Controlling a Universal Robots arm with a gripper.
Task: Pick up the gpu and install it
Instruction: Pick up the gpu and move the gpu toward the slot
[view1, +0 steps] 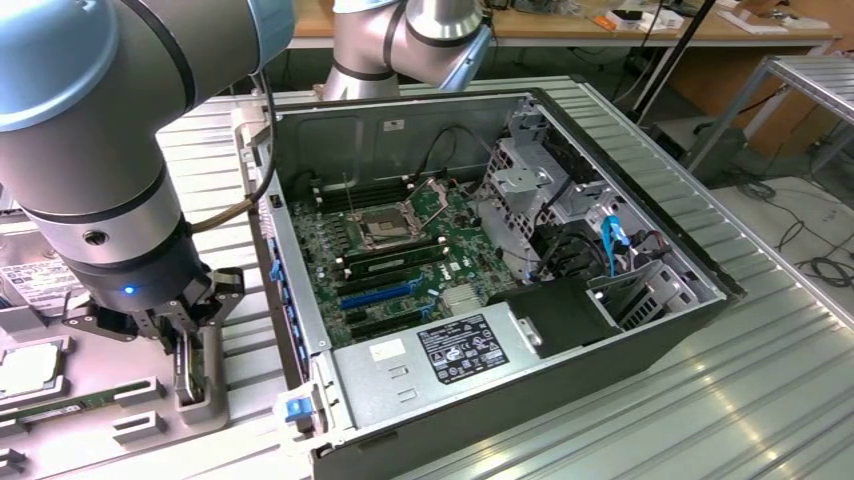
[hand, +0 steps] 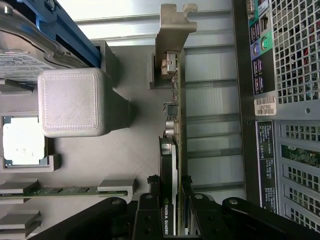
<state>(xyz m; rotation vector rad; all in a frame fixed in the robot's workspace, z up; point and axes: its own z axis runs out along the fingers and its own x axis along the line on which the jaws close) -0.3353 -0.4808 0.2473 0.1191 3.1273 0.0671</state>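
The thin green-and-black gpu (hand: 175, 125) with a silver metal bracket stands on edge in a grey plastic holder (hand: 130, 150), just beside the open black computer case (view1: 561, 400). The black gripper (hand: 170, 196) straddles its upper edge and clamps the card.

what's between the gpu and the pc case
Nothing stands there. In the wrist view the stretch between the gpu and the pc case is bare ribbed metal table.
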